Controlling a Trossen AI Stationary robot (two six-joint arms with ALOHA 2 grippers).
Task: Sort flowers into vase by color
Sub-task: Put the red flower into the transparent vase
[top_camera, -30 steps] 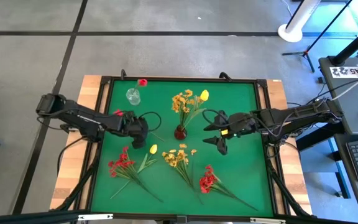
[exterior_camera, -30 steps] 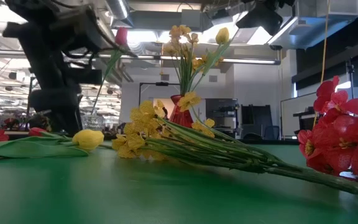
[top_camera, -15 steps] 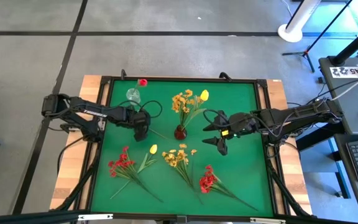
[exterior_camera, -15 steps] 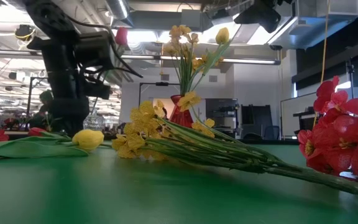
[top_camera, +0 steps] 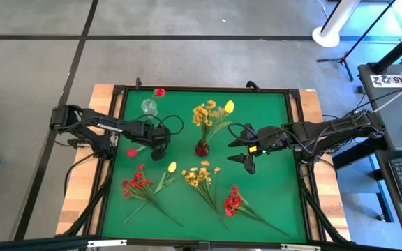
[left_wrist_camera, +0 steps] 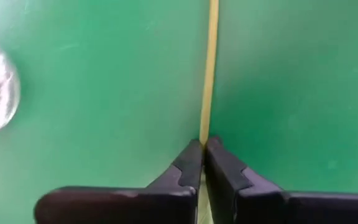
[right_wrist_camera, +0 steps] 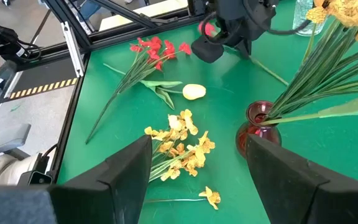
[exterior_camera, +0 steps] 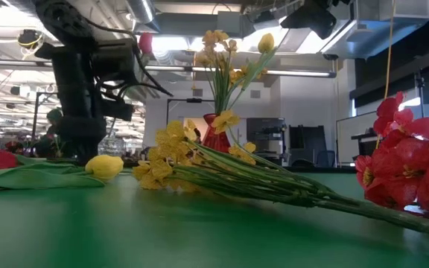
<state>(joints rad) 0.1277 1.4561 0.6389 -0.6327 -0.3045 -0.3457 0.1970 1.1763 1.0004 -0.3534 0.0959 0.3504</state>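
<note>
Two vases, sorted by colour: clear vase (top_camera: 149, 107) w/ a red bloom at back L, red vase (top_camera: 202, 148) w/ yellows mid-mat. My left gripper (top_camera: 159, 144) is clamped tight on a thin stem (left_wrist_camera: 209, 74), pinched at my fingertips (left_wrist_camera: 194, 163), red tulip (top_camera: 132, 153) trailing beside it, presumably for clear vase. My right gripper (top_camera: 245, 148) waits R of red vase, jaws wide, empty.

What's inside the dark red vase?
The dark red vase holds yellow flowers: a bushy yellow spray and a yellow tulip bud, their green stems going in at the neck. The stem ends inside are hidden by the dark glass.
</note>
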